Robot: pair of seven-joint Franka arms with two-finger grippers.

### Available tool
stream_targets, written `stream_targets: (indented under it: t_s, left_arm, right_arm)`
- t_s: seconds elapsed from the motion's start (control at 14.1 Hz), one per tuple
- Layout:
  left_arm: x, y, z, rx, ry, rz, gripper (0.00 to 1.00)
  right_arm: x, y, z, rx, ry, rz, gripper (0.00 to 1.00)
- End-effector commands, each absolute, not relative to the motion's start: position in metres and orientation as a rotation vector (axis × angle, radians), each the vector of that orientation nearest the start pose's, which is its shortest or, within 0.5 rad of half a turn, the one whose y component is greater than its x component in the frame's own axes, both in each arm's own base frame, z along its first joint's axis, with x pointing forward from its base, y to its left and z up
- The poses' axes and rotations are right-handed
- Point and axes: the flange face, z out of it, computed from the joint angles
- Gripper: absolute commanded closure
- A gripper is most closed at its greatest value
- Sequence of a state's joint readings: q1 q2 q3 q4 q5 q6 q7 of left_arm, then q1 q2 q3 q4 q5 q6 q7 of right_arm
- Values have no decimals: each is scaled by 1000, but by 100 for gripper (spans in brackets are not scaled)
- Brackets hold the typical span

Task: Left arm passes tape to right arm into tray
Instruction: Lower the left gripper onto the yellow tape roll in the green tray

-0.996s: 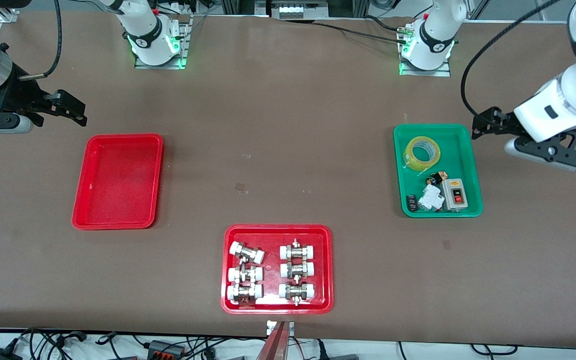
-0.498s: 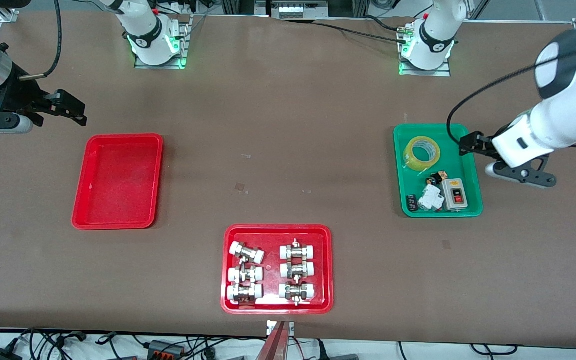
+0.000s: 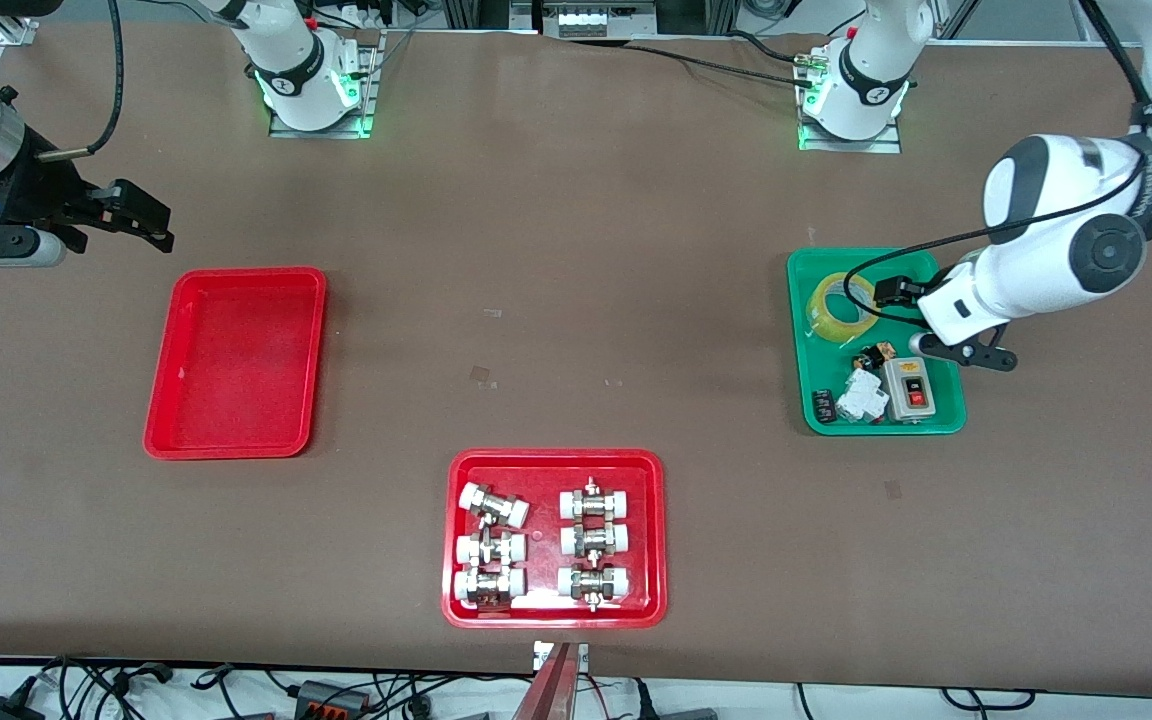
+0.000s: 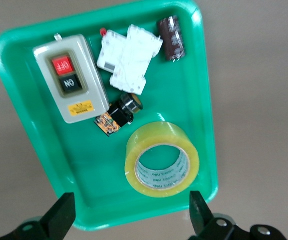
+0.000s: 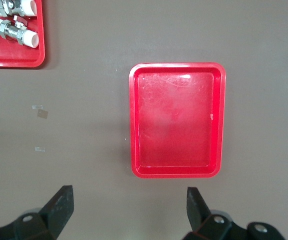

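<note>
Over at the right arm's end of the bench [image 3: 556, 250], the right gripper [image 3: 151, 225] waits with jaws spread wide and empty, hovering just off the plain red tray [image 3: 236, 440], which holds nothing. Nearer the front camera than that tray, a second red tray [image 3: 554, 460] carries six white-capped metal fittings [image 3: 591, 542] in two columns. Toward the left arm's end, well apart from the plain red tray, the green tray [image 3: 944, 300] holds the tape roll [image 4: 162, 159], a small circuit part [image 4: 117, 115], a white breaker [image 4: 128, 56], a dark capacitor [image 4: 171, 38] and an ON/OFF switch box [image 4: 69, 76]. Above this tray the left gripper [image 4: 129, 216] hangs, jaws wide apart and empty, over the tape.
</note>
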State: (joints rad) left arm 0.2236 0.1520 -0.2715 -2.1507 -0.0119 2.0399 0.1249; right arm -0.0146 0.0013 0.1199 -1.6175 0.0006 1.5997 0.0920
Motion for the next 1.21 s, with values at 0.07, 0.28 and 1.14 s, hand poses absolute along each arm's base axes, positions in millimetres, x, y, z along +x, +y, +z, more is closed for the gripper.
stream_targets:
  t_s: [0.07, 0.28, 1.14]
  left_arm:
    - [497, 3, 275, -3180, 185, 427, 0]
    - [493, 1, 260, -3183, 187, 477, 0]
    - [485, -4, 207, -3200, 165, 550, 7]
  right_arm:
    - [551, 55, 608, -3145, -48, 33, 0]
    - [551, 55, 608, -3145, -48, 33, 0]
    - [551, 55, 607, -3145, -48, 36, 0]
